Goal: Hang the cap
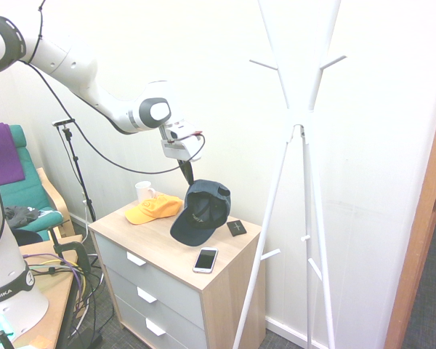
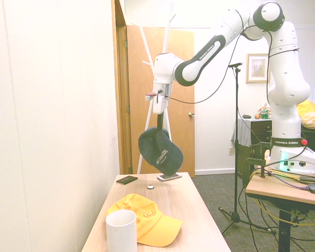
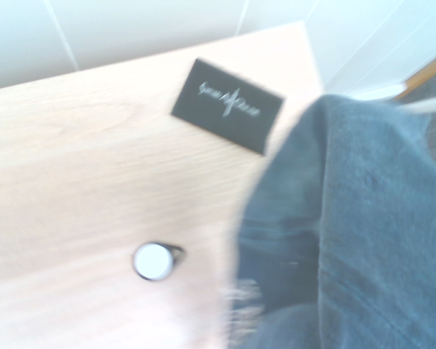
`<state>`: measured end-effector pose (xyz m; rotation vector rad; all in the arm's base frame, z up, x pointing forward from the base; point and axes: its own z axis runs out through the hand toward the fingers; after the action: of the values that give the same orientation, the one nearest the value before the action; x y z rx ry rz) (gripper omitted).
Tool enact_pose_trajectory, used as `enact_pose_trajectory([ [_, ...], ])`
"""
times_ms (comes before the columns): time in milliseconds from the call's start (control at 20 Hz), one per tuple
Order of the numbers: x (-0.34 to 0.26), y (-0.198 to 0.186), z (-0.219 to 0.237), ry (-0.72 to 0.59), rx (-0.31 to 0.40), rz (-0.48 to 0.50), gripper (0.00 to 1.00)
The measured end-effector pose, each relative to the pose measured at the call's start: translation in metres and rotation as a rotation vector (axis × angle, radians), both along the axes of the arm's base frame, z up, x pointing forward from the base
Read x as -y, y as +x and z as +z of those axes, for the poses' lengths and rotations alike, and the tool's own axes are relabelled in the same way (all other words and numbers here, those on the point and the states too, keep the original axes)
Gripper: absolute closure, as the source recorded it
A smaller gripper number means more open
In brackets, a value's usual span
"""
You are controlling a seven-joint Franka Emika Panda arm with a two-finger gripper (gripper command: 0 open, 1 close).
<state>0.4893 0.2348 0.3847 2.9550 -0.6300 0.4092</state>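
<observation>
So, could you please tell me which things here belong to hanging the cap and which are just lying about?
Belongs to the job:
navy cap, held up off the dresser by the end effector
white coat stand

Just lying about, on the dresser:
orange-yellow cap
white mug
phone
black card
small round disc

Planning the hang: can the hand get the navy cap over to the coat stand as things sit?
Probably yes. The hand holds the cap clear above the dresser, and nothing stands between it and the coat stand.
</observation>
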Motion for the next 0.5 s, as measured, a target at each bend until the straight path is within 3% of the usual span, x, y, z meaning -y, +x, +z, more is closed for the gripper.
enact_pose_trajectory([
  [500,0.026,-0.011,0.221,-0.344,0.226,-0.018,1.00],
])
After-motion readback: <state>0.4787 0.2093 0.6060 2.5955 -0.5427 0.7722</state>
